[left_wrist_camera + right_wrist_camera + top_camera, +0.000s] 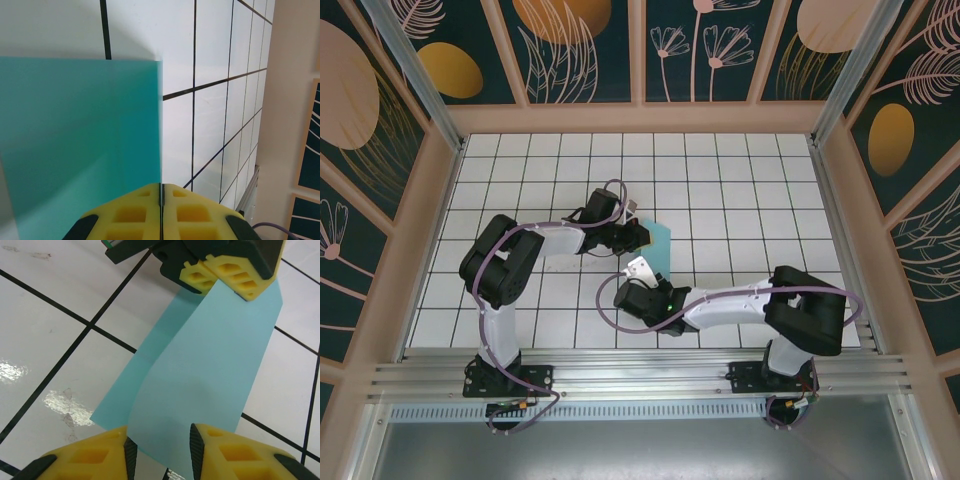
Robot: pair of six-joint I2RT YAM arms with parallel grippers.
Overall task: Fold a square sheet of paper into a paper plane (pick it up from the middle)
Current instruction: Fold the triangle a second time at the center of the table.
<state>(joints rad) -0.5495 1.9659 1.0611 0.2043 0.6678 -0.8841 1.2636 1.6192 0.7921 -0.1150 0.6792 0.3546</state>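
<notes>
1. The square sheet of paper [210,370] is about the middle of the table [740,180], between the 2 grippers. 1 part lies flat on the tiles and the other rises as a flap.
2. The left gripper [222,282] is clenched on the raised end of the flap, the sheet pinched between its pads.
3. The right gripper [161,452] has its jaws apart with the sheet's near edge in the gap, so it grasps nothing yet.
4. The step in hand, as I judge it, is taking a 2nd hold to carry the fold over. Close the right jaws squarely on the edge, not on a corner, with the left hold taut so the sheet neither buckles nor slides.
5. Line up the edges before pressing, since a skewed crease would spoil the plane.
6. The long axis runs from 1 gripper to the other, roughly from the table's far edge toward its near edge. No pointed end shows yet.
</notes>
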